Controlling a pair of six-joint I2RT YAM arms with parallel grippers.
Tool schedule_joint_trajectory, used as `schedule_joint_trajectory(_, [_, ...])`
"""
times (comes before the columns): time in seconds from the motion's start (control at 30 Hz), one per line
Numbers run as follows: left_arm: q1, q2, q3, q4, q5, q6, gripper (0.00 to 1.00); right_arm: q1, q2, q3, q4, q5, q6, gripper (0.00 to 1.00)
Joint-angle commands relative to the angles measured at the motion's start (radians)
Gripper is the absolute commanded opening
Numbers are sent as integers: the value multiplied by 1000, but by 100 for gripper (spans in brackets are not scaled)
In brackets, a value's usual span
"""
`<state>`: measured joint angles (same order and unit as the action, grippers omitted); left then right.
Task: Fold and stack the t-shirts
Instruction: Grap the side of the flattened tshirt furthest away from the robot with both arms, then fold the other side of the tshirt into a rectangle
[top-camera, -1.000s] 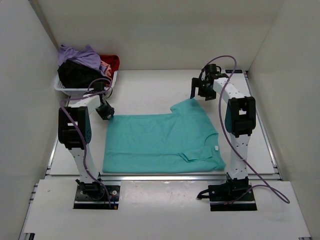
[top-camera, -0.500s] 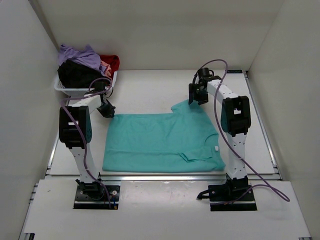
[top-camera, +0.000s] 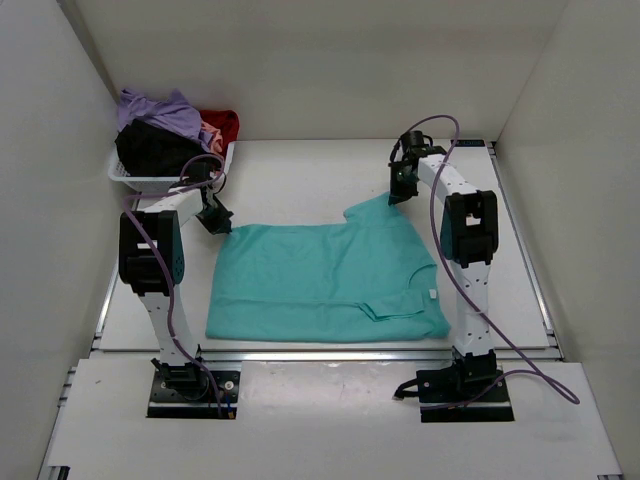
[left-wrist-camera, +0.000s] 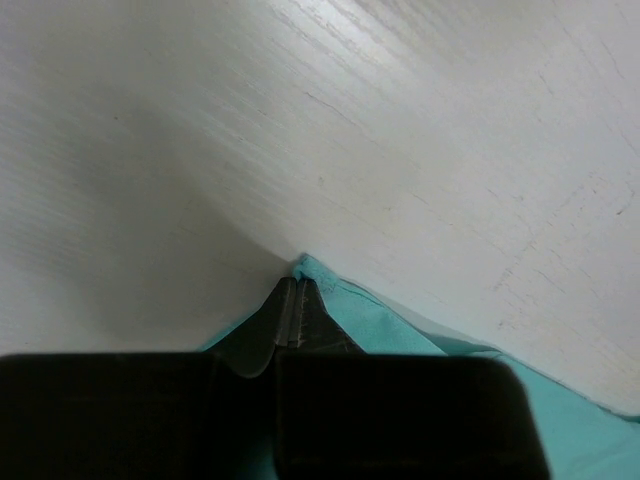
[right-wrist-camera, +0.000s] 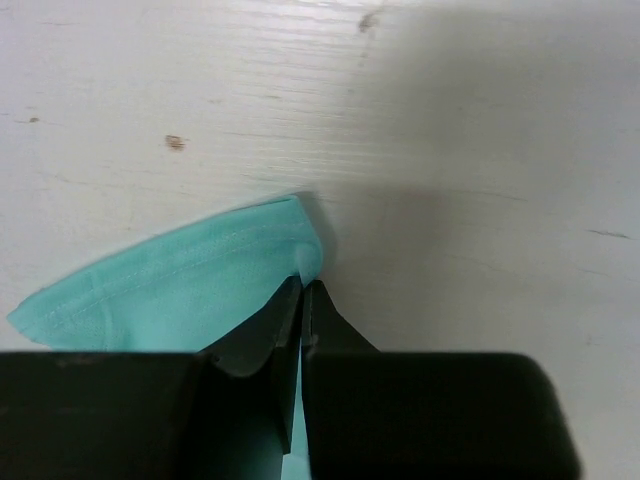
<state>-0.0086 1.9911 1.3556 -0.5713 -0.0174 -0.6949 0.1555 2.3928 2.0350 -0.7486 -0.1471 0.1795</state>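
Observation:
A teal t-shirt (top-camera: 320, 280) lies spread flat on the white table, collar toward the right. My left gripper (top-camera: 220, 226) is shut on its far left corner; in the left wrist view the pinched teal corner (left-wrist-camera: 315, 272) pokes out past the closed tips of the left gripper (left-wrist-camera: 296, 283). My right gripper (top-camera: 397, 196) is shut on the far right sleeve, and the right wrist view shows the sleeve hem (right-wrist-camera: 190, 285) bunched at the tips of the right gripper (right-wrist-camera: 303, 285). Other t-shirts, lavender (top-camera: 160, 110), black (top-camera: 155, 150) and red (top-camera: 222, 124), are heaped in the basket.
A white slotted basket (top-camera: 150, 182) sits in the far left corner, just behind my left arm. White walls enclose the table at the back and on both sides. A metal rail (top-camera: 330, 354) runs along the near table edge.
Both grippers have closed from open onto the teal shirt's far edge. The right gripper dropped and shifted slightly right onto the sleeve; the left one settled onto the far left corner.

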Motion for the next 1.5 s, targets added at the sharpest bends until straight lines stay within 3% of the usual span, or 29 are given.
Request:
schedule_joint_trajectory(0.0, [1,8,39,-6,31,20,0,-30,-41,30,-26,9,-6,0])
schedule_joint_trajectory(0.13, [7,-20,68,-10,59,35,0,-50,-136,-1,-25,-31,-23,0])
schedule_joint_trajectory(0.3, [1,-71,45,5,88,57,0,-45,-286,-154,-6,-83,-41,0])
schedule_joint_trajectory(0.8, [56,-308,-196,51,96,118,0,75,-656,-588,26,-2,-80,0])
schedule_joint_trajectory(1.1, [76,-409,-323,94,131,146,0,58,-883,-878,89,-3,-55,0])
schedule_joint_trajectory(1.47, [76,-561,-472,91,129,146,0,38,-1041,-1073,98,-39,-14,0])
